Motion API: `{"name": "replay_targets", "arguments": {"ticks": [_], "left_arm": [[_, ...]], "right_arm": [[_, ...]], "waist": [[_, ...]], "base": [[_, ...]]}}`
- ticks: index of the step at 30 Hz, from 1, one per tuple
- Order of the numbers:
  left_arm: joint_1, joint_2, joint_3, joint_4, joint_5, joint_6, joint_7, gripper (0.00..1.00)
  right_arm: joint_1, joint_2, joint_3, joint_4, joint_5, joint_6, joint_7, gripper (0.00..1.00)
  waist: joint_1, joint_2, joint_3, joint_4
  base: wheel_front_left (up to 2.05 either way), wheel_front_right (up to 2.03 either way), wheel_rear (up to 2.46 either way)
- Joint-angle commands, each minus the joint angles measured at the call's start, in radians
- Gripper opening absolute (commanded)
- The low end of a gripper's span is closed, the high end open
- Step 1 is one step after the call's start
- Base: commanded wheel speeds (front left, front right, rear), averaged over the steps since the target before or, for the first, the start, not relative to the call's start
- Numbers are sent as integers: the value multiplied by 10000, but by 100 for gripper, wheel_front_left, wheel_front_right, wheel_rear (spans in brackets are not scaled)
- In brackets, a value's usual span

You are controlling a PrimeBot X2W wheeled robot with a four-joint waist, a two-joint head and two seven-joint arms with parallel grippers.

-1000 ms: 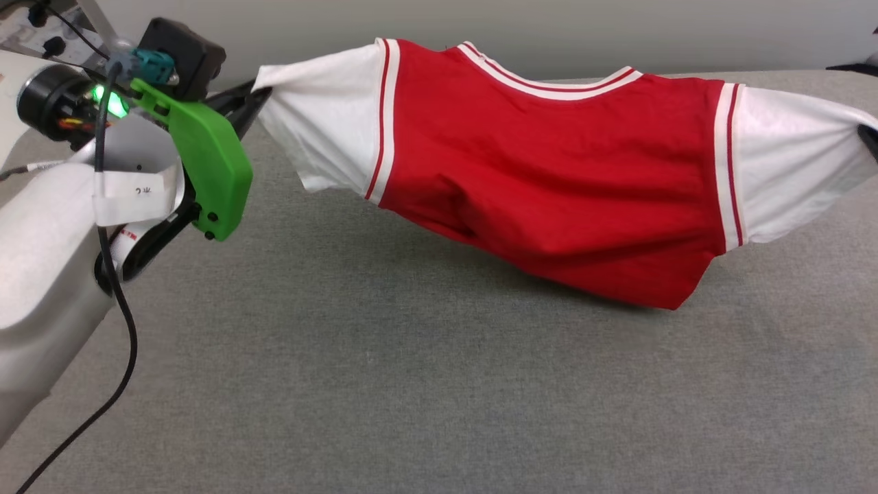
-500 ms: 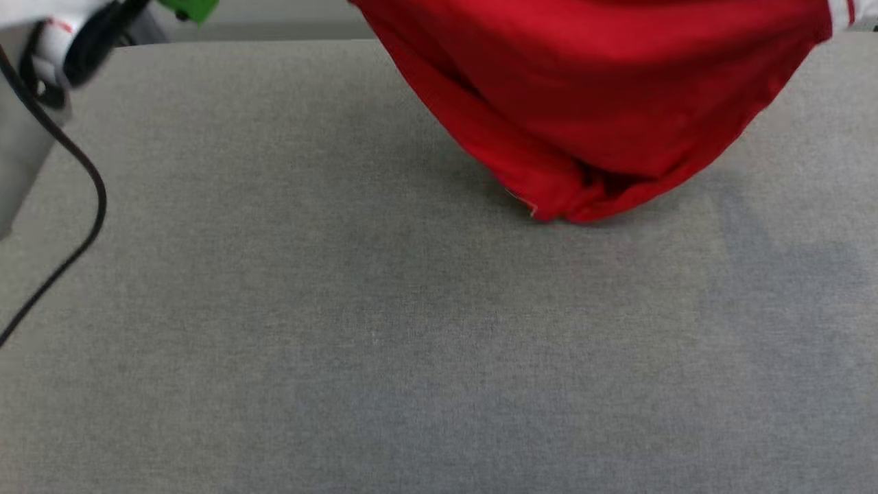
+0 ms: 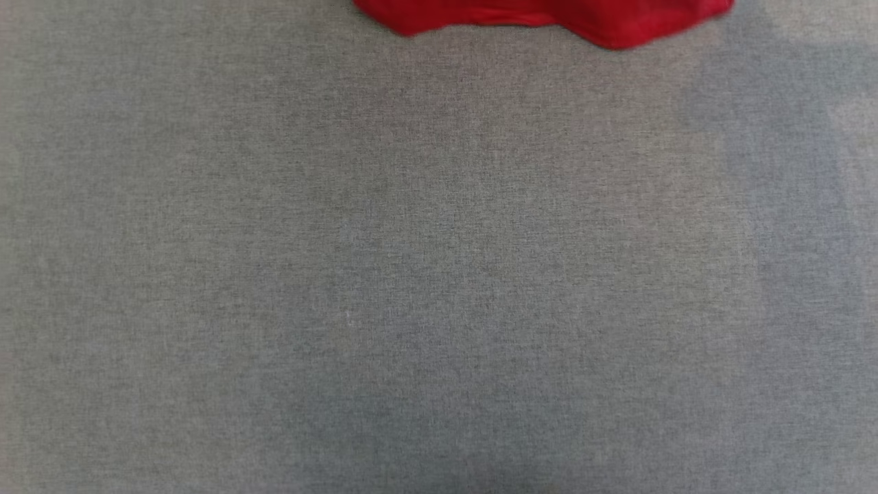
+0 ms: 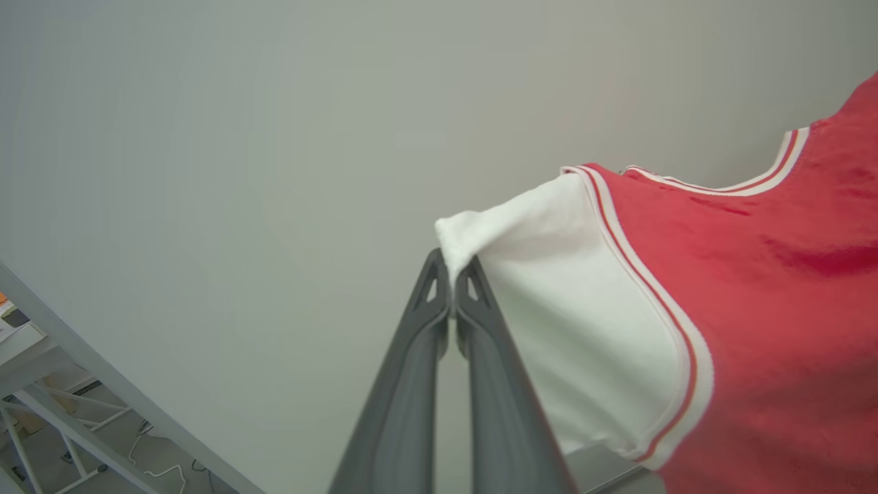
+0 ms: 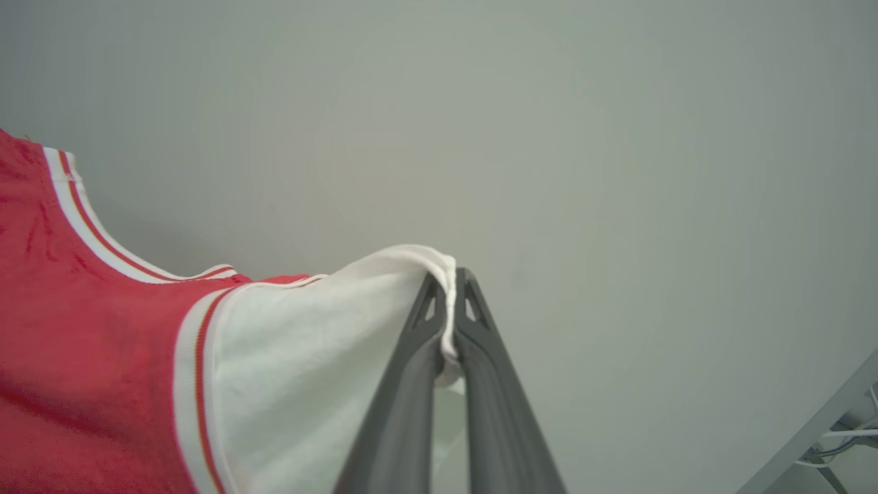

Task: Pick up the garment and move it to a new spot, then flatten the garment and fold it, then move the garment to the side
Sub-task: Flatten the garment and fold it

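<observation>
The garment (image 4: 754, 295) looks light, soft and floppy; the left claw (image 4: 453, 266) and right claw (image 5: 451, 280) each clamp 1 white sleeve tip, good holds for spreading it flat.

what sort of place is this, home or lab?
Probably a lab or test room: a wide table covered in grey woven fabric, a bare pale wall, and grey metal framing with loose white cables.
</observation>
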Motion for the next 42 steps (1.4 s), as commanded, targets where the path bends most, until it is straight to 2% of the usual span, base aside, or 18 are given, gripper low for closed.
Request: {"name": "replay_targets", "arguments": {"ticks": [1,8,14,21,27,35,42], "left_arm": [[-343,9,-4,159,228,-52,-130,0],[-676,-12,-123,967,-25,-158,-728,0],[-213,26,-442,1461,-254,-186,-1256,0],[1413,129,-1001,1762,-626,-194,-2058,0],[3869,375,-1320,1564,-1105,-121,-2845,0],[7945,801,-1539,199,-1921,821,-3868,0],[11343,1413,-1776,-1671,-2671,2185,-4166,0]], "right_arm": [[-418,99,109,283,-89,-7,-202,0],[-1563,375,949,1668,-54,-7,-982,0],[-1475,562,1804,2413,425,-7,-1465,0],[-120,792,2967,2627,1143,-7,-2254,0],[1940,666,4004,2102,2166,-7,-2864,0],[5162,-74,5058,952,3323,-7,-3390,0],[8203,-609,5322,172,3821,-7,-3545,0]], "waist": [[-2,0,226,-99],[-2,0,184,10],[-2,0,258,56],[-2,0,-256,110],[-2,0,-1184,157],[-2,0,-2451,182],[-2,0,-3171,106]], "base": [[0,0,0],[0,0,0],[0,0,0],[0,0,0],[0,0,0],[0,0,0],[0,0,0]]}}
